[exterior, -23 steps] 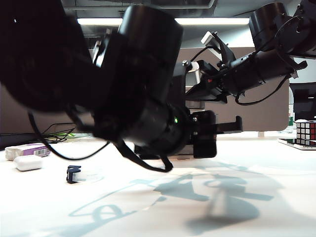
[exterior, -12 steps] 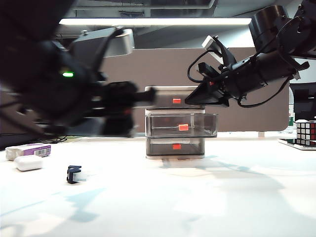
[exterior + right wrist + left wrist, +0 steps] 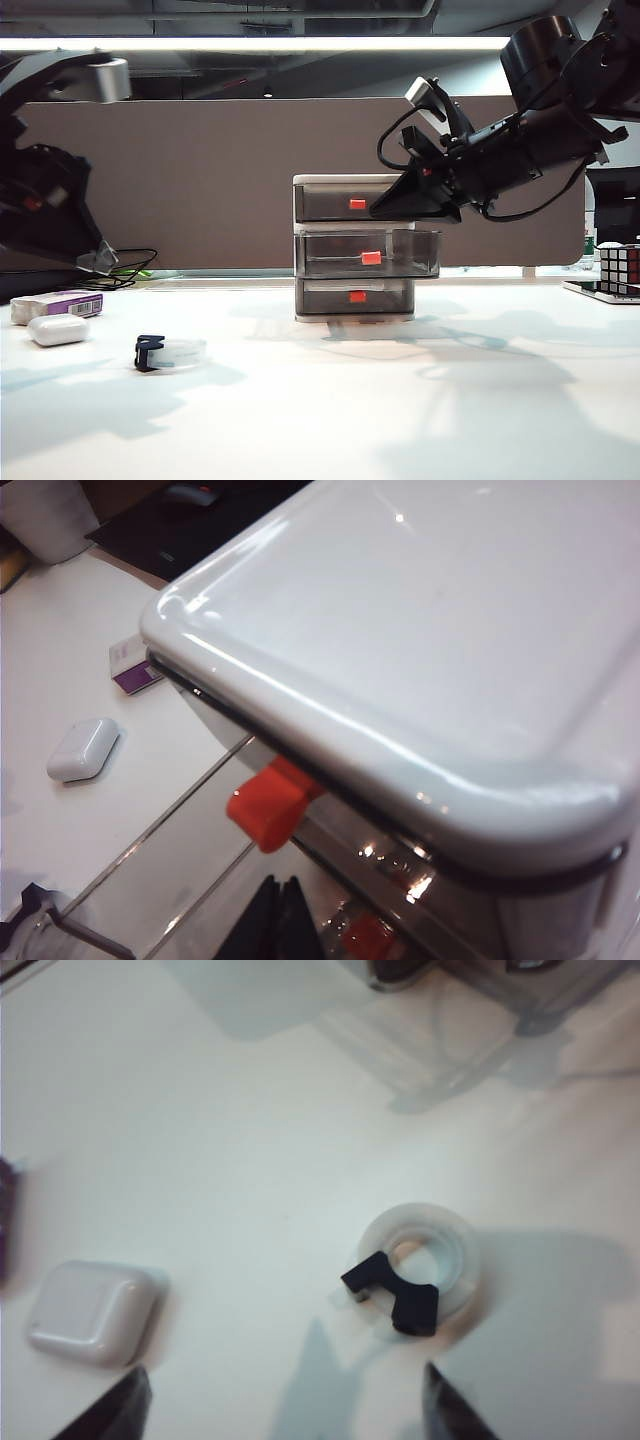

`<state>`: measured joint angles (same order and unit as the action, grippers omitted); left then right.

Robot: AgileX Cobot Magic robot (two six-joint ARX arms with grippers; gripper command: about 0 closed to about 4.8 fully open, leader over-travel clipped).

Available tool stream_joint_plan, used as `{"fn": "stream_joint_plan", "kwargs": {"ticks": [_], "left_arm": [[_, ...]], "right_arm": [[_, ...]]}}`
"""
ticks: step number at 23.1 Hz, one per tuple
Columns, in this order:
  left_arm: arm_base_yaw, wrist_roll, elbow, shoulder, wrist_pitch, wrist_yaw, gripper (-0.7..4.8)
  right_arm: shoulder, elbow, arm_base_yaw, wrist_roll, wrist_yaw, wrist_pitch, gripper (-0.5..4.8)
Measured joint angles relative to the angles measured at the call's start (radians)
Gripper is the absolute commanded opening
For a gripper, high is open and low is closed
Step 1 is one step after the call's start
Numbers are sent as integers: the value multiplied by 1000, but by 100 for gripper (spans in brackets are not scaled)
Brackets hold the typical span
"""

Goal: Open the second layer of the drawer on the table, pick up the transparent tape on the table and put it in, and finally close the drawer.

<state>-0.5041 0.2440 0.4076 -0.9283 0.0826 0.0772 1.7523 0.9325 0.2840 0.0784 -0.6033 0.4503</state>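
Left arm has swung clear to far left; left hand (image 3: 285,1405) spread, empty, above transparent tape (image 3: 418,1270) flat on surface (image 3: 330,400), cutter toward earbud case (image 3: 92,1312). Second layer (image 3: 368,254) pulled out. Right hand (image 3: 278,920) together beside drawer (image 3: 352,250); tape's ring seen best from left wrist.

My exterior camera sits low, almost at the level of the table (image 3: 420,420), and looks straight across it to the front of the drawer (image 3: 354,248), which stands at middle distance. My left wrist camera looks steeply down on the table (image 3: 200,1110) from above the transparent tape (image 3: 420,1270), and it shares this tape (image 3: 170,353) and the white case (image 3: 57,329) with the exterior view. My right wrist camera is very close over the top of the drawer (image 3: 430,650), looking down along its front, and it also sees the white case (image 3: 83,749).
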Motion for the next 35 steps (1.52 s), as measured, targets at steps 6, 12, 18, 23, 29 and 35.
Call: {"fn": "stream_joint_plan", "kwargs": {"ticks": [6,12,18,23,29,35], "left_arm": [[316,131,-1,-102,-46,-423,444],[330,166,1,-338,-184,-667,446],[330,194,41,-515,-290,-719,466],[330,259,105,-608,-300,-737,466],[329,280,129,-666,-314,-786,452],[278,379,130,-668,-306,-745,452]], "right_arm": [[0,0,0,0,0,-9,-5],[0,0,0,0,-1,-16,-5],[0,0,0,0,-11,-34,-5],[0,0,0,0,-11,-34,-5],[0,0,0,-1,-11,-34,-5],[0,0,0,-1,-11,-34,-5]]}}
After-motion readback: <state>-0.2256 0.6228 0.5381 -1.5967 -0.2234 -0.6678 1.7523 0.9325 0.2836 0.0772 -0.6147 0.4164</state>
